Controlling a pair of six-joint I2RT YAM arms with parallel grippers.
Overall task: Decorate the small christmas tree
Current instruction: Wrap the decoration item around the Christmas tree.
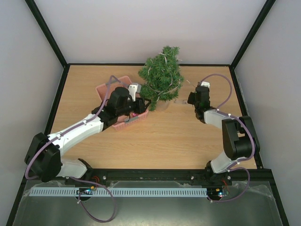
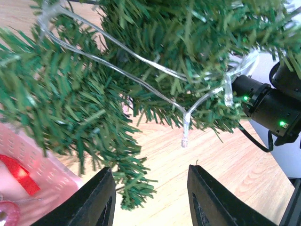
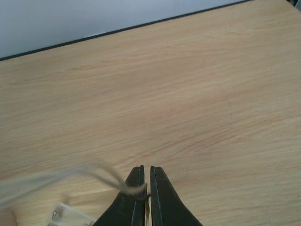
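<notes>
Left gripper (image 2: 150, 193), parted and empty, sits just left of the small christmas tree (image 1: 161, 77) — upright at the table's (image 1: 164, 141) far middle — while the right gripper (image 3: 146, 176) pinches its pale string (image 3: 70, 175).

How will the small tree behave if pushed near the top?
Probably tips: the small christmas tree spreads wide over a narrow base. Likely light, so it may slide instead. Thin bristly branches should bend first.

The table (image 1: 164, 141) is viewed from above its near edge. The small christmas tree (image 1: 161, 75) is also seen close from the left wrist; mostly table from the right.
</notes>
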